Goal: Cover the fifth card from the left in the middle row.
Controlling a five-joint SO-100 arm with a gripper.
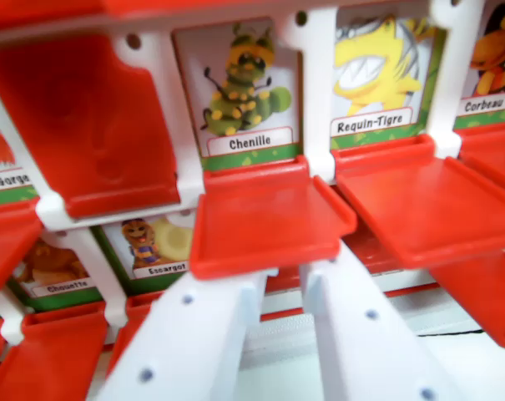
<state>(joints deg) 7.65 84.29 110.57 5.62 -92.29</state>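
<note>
Jaws (pixel 281 288) apart, white tips just under the Chenille flap (pixel 265 225), flap lying open, Chenille card (pixel 245 88) uncovered above it, closed red flap (pixel 89 117) at left, Requin-Tigre card (pixel 377 71) at right, Escargot card (pixel 152 246) below, perhaps partly hidden.

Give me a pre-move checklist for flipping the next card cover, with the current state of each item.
1. Fingers apart: ok, a gap shows between the two white fingers.
2. Fingers free of any load: ok, nothing sits between them.
3. Chenille card uncovered: ok, its picture and name show, and its red flap lies flat in front.
4. Card on the wrist view's left already covered: ok, its red cover stands upright over the slot.
5. Requin-Tigre card uncovered: ok, face visible.
6. Which card is fifth from the left: cannot tell, the row's ends are out of view.
</note>
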